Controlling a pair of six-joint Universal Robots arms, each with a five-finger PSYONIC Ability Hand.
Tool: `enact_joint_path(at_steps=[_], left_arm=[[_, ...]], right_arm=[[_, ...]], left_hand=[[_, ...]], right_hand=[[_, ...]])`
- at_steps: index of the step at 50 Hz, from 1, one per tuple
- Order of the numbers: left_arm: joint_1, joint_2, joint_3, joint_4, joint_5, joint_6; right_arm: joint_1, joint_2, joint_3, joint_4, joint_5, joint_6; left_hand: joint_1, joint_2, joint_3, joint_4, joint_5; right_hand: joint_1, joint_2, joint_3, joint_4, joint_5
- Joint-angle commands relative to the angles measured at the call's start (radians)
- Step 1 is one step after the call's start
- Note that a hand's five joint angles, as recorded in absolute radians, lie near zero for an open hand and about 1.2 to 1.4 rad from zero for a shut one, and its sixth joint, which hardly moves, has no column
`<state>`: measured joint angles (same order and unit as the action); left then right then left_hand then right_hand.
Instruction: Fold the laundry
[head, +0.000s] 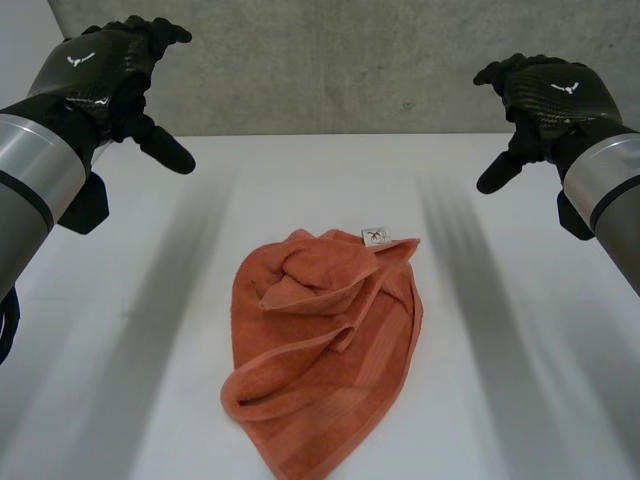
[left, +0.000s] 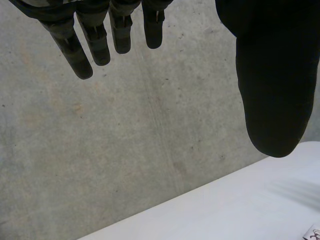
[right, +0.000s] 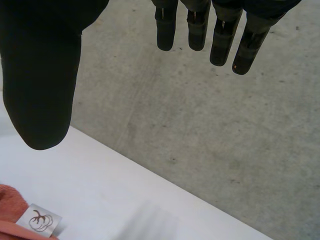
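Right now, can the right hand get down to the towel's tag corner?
Probably yes. The right hand hangs open above the table, and nothing stands between it and the tag at the far edge of the crumpled towel.

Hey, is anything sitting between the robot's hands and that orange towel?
Nothing visible. The left hand and right hand hang open above the white table, whose bare surface alone separates them from the crumpled orange towel.

Bright, even light softly shades the folds of the towel (head: 330, 390).
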<state>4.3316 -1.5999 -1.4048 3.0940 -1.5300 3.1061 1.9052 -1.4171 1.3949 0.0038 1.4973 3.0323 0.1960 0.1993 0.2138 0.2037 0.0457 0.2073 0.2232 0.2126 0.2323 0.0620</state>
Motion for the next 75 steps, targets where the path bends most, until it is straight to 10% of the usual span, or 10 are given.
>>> enact_joint_path(at_steps=[1, 21, 32, 50, 58, 75], left_arm=[[0.000, -0.017, 0.003, -0.008, -0.002, 0.008], [0.005, -0.026, -0.410, -0.011, -0.088, -0.122], [-0.085, -0.021, -0.543, -0.023, -0.070, -0.121], [-0.162, -0.279, -0.474, 0.005, -0.075, -0.124], [-0.156, -0.321, -0.424, 0.168, -0.096, -0.107], [0.068, -0.147, 0.047, 0.288, -0.162, 0.043]], right_arm=[[0.000, 0.016, 0.002, 0.021, -0.069, -0.067], [0.348, 0.303, 0.012, -0.024, -0.155, -0.316], [0.390, 0.446, -0.056, -0.209, -0.013, -0.319], [0.258, 0.282, 0.029, -0.228, 0.046, -0.310], [0.186, 0.260, 0.021, -0.206, 0.046, -0.311], [-0.029, 0.185, -0.243, -0.392, 0.144, -0.018]], left_hand=[[-0.018, -0.021, -0.036, -0.025, -0.042], [0.006, 0.003, -0.012, -0.002, -0.018], [0.026, 0.023, 0.008, 0.019, 0.002], [0.337, 0.334, 0.319, 0.329, 0.313], [1.200, 1.197, 1.182, 1.192, 1.176], [1.200, 1.197, 1.182, 1.193, 1.176]], right_hand=[[-0.033, -0.049, -0.038, -0.058, -0.062], [0.045, 0.029, 0.039, 0.020, 0.016], [1.188, 1.172, 1.183, 1.163, 1.159], [1.189, 1.173, 1.184, 1.164, 1.160], [1.189, 1.173, 1.184, 1.164, 1.160], [1.189, 1.173, 1.184, 1.164, 1.160]])
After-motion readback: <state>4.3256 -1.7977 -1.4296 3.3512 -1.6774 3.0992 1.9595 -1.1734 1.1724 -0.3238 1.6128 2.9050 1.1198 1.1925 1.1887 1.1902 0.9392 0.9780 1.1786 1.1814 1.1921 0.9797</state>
